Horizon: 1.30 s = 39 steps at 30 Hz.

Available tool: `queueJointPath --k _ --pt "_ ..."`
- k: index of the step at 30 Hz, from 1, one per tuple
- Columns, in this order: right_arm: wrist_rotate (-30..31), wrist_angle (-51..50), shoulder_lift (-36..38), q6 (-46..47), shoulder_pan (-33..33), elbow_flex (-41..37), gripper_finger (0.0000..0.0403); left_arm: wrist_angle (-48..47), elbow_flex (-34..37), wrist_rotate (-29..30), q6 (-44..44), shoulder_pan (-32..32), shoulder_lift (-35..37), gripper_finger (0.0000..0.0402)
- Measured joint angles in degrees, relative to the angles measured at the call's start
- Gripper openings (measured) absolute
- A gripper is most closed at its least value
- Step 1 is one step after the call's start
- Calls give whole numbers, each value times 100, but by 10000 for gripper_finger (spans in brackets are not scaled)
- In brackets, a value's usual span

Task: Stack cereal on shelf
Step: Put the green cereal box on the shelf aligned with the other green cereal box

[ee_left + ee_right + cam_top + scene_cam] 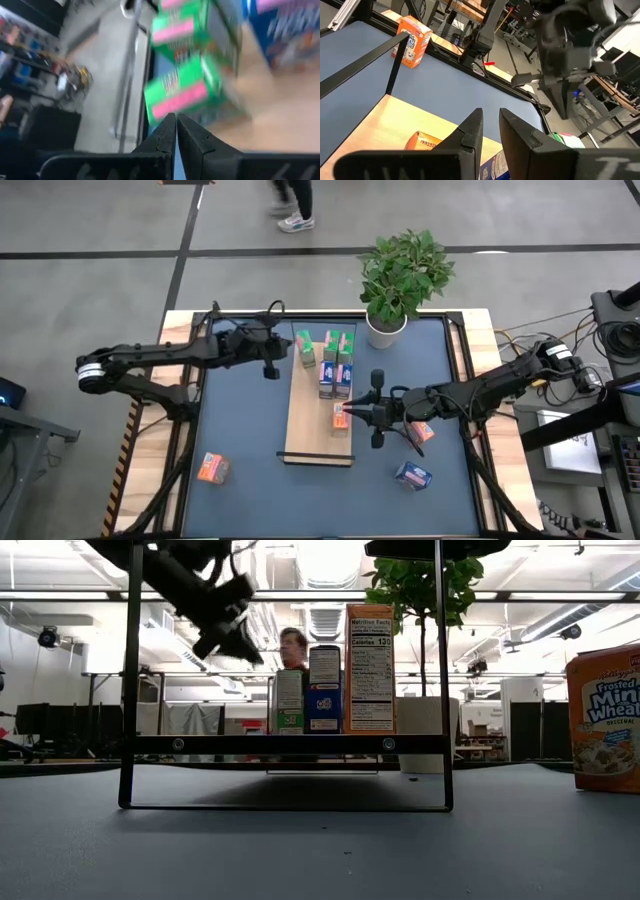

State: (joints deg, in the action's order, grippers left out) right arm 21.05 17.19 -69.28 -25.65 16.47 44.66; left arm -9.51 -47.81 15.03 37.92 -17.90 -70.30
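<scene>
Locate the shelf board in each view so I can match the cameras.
High view: the shelf is the light-wood rectangle mid-picture, between the two arms.
Low view: edge-on, a dark bar across the middle, with boxes standing on it.
Left wrist view: blurred light wood beside the green boxes.
Right wrist view: light wood at the lower left.
Shared landmark: the green cereal boxes on the shelf.

You count nine cereal boxes total.
Green cereal boxes (304, 348): three, all on shelf.
Blue-purple cereal boxes (326, 377): three; you see two on shelf, one on table.
Orange-red cereal boxes (212, 468): three; one on shelf, two on table.
Shelf (310, 430): one.
Potted plant (400, 275): one.
Robot arms (150, 360): two.
Person (295, 205) at top of your high view: one.
</scene>
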Motion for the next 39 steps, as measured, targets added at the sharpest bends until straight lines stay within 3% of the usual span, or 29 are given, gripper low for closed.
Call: queueJointPath --k 5,12,16,28,32,36,39 --pt "1 1 0 0 0 0 54 -135 2 -94 -149 -299 -278 0" --pt "1 -2 0 -2 0 0 54 498 4 -85 -182 -399 -888 0" --pt "1 -42 0 -1 0 0 54 905 4 200 -95 -399 -1082 0" --pt "3 -56 0 -2 0 0 54 608 -7 423 -533 -360 -988 0" --pt "3 -63 0 -21 0 0 54 30 -7 136 -845 -253 -899 0" --pt "5 -63 0 -55 0 0 54 -142 -7 -906 -1112 -213 -872 0" --pt "5 -61 0 -55 0 1 54 46 -7 -987 -1295 -211 -900 0"
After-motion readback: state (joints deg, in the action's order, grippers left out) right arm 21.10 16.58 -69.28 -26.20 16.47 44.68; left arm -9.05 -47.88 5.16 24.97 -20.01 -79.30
